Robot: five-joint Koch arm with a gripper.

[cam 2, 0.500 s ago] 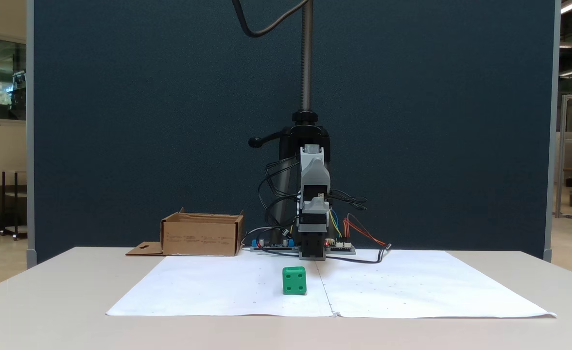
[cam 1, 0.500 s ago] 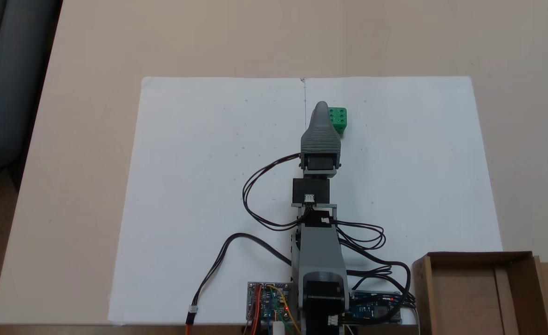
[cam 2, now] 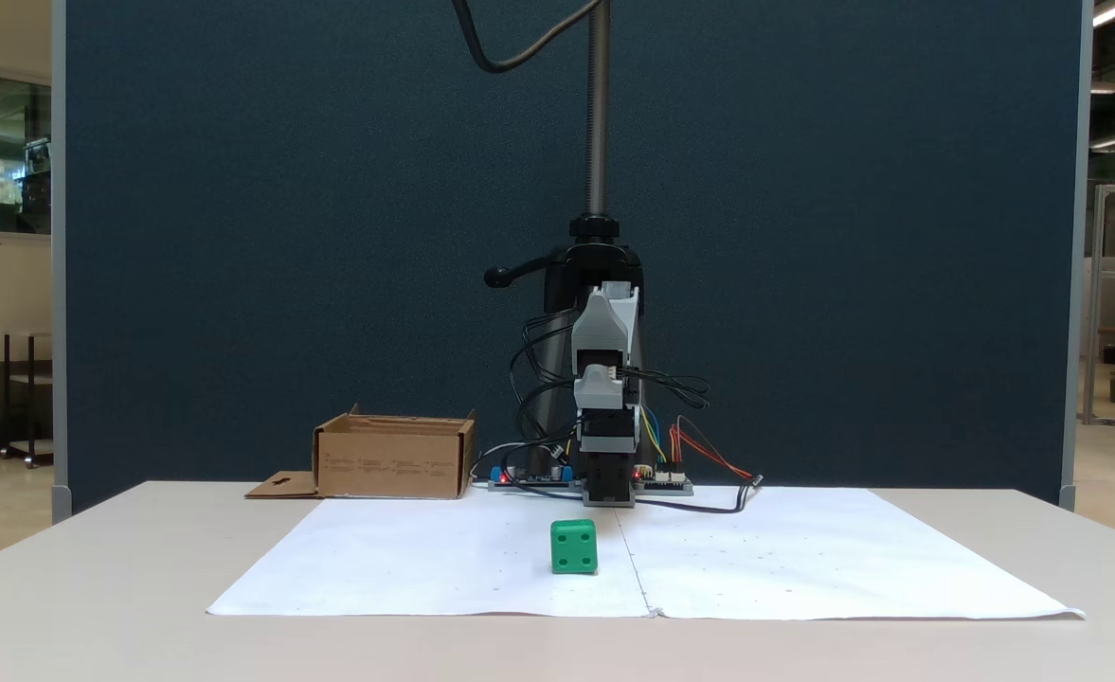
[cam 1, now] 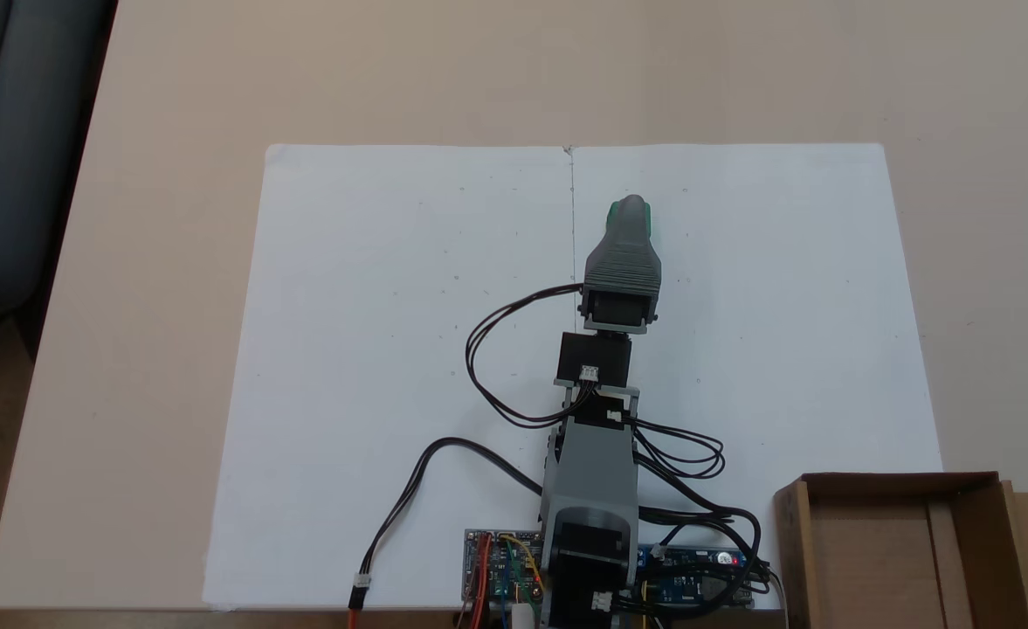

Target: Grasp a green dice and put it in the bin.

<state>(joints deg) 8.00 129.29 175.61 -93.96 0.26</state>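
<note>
Change: in a fixed view the arm (cam 1: pixel 596 454) is seen swung to the right of where it stood half a second before, so that the hand (cam 1: pixel 629 206) now lies over the dice (cam 1: pixel 647 210); earlier the dice lay partly hidden by the hand's tip, showing at its right.
Dice, unchanged: in a fixed view the dice (cam 2: pixel 574 547) is found on the same spot as before, resting on the paper (cam 2: pixel 424 559).
Hand: seen from above, pointed away from the base and held over the dice; in the front view it is raised well above the dice, apart from it. One grey tip is shown, so whether the jaws are wide or narrow cannot be told.
Dice, look: a small bright green cube with rounded edges; four sunken pips of the same green are shown on its near face in the front view. From above, a thin green sliver is seen at the hand's right edge.
Dice, place: on the white paper, just beside its centre crease, in the far half of the sheet from the base.
Bin: a brown cardboard box (cam 1: pixel 893 542) with a side flap is set on the tabletop (cam 1: pixel 173 105) beside the arm's base, well apart from the dice.
</note>
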